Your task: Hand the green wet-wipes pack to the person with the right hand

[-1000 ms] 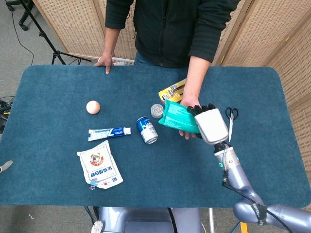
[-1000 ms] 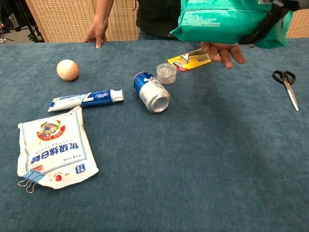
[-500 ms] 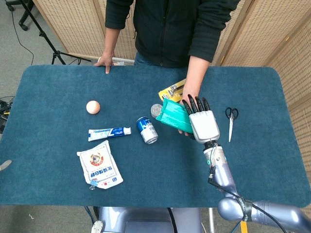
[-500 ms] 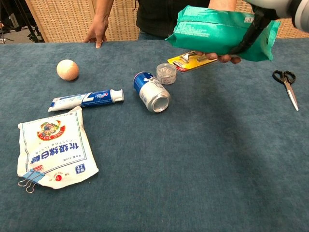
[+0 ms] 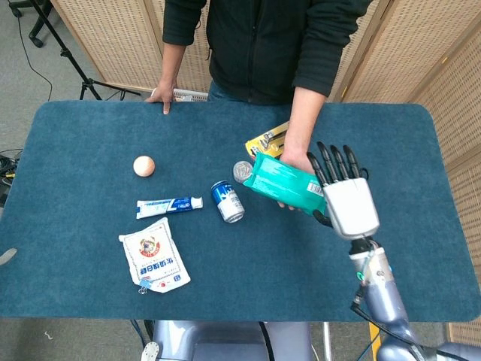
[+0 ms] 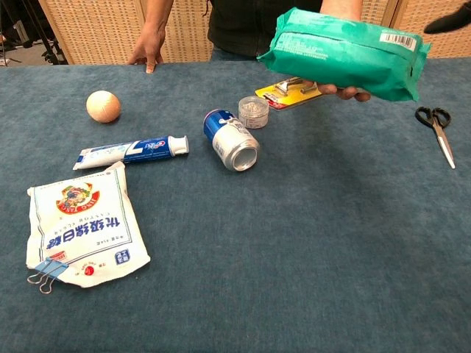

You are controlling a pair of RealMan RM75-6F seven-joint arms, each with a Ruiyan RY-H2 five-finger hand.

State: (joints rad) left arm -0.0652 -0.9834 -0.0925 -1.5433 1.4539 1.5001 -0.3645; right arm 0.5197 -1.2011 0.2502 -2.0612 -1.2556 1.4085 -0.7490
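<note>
The green wet-wipes pack (image 5: 288,183) lies on the person's upturned hand (image 5: 298,159) above the table's middle right. In the chest view the pack (image 6: 342,50) sits high, with the person's fingers (image 6: 346,92) showing beneath it. My right hand (image 5: 344,194) is just to the right of the pack, its dark fingers straight and spread, holding nothing. Only one dark fingertip (image 6: 449,18) of it shows at the top right of the chest view, apart from the pack. A bit of my left hand shows at the left edge of the head view.
On the blue table (image 5: 90,135) lie an egg-like ball (image 5: 143,165), a toothpaste tube (image 5: 169,204), a tipped blue can (image 5: 227,201), a small clear jar (image 5: 242,171), a yellow carded razor (image 5: 266,139), a white pouch (image 5: 154,259) and scissors (image 6: 436,125) at the right.
My right hand let go of the pack, straightened its fingers and drew off to the right. The pack stays on the person's palm.
</note>
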